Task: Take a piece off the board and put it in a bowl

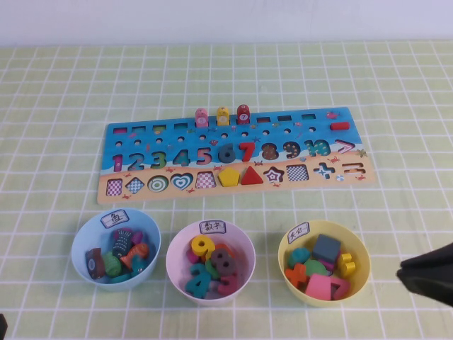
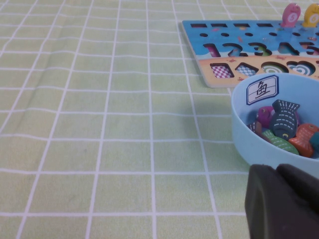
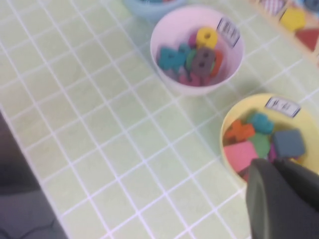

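Piece point(image 1: 224, 263), the dark grey-brown wooden 8, lay inside the pale pink-white bowl point(image 1: 178, 249) among other number pieces, beside a yellow numeral. That bowl stood in the middle of a row of three on the green checked tabletop point(image 1: 56, 85), with a light blue bowl point(image 1: 85, 234) of fish pieces at its nine o'clock and a yellow bowl point(image 1: 357, 244) of shape pieces at its three o'clock. The puzzle board point(image 1: 237, 185) lay at twelve o'clock of the bowls, its 8 cut-out empty between the red 7 point(image 1: 246, 151) and the 9. The right gripper point(image 1: 427, 273) hovered at three o'clock of the yellow bowl, jaws closed and holding nothing. The left gripper point(image 2: 284, 201) sat low near the blue bowl; its jaws were closed on nothing.
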Tool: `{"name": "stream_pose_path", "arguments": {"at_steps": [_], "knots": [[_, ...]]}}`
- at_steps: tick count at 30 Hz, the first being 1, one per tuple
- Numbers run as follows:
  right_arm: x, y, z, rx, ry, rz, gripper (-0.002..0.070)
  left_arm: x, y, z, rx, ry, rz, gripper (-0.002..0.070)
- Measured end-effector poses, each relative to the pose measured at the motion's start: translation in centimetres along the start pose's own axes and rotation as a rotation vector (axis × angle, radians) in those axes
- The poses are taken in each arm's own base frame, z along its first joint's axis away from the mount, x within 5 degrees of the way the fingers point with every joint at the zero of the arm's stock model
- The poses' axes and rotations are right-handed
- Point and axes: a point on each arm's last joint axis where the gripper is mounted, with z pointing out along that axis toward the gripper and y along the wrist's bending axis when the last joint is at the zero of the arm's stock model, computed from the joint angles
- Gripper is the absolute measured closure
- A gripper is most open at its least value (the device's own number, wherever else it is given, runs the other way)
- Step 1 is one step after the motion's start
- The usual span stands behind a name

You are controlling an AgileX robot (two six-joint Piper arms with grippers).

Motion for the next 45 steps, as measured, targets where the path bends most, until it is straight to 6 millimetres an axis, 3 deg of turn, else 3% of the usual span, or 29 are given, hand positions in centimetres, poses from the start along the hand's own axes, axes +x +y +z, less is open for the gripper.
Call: {"name": "stream_pose_path", "arguments": {"at_steps": [5, 9, 17, 25, 30, 37, 45], "knots": [[1.2, -0.1, -1.6, 0.046, -0.123, -0.024, 0.0692, 0.0, 0.0, 0.0, 0.0, 0.0, 0.0, 0.068], [2.8, -0.2, -0.8, 0.088, -0.259, -0.049, 0.0692, 0.0, 0.0, 0.0, 0.0, 0.0, 0.0, 0.068], [8.2, -0.8, 3.1, 0.199, -0.592, -0.023, 0.0692, 0.0, 0.0, 0.0, 0.0, 0.0, 0.0, 0.068], [14.9, -2.4, 3.9, 0.463, -0.734, 0.209, 0.0692, 0.0, 0.0, 0.0, 0.0, 0.0, 0.0, 0.068], [17.5, -2.8, 3.4, 0.668, -0.79, 0.297, 0.0692, 0.0, 0.0, 0.0, 0.0, 0.0, 0.0, 0.068], [18.9, -3.2, 2.7, 0.871, -0.764, 0.373, 0.0693, 0.0, 0.0, 0.0, 0.0, 0.0, 0.0, 0.068], [19.0, -3.4, 2.6, 0.903, -0.757, 0.38, 0.0693, 0.0, 0.0, 0.0, 0.0, 0.0, 0.0, 0.068]]}}
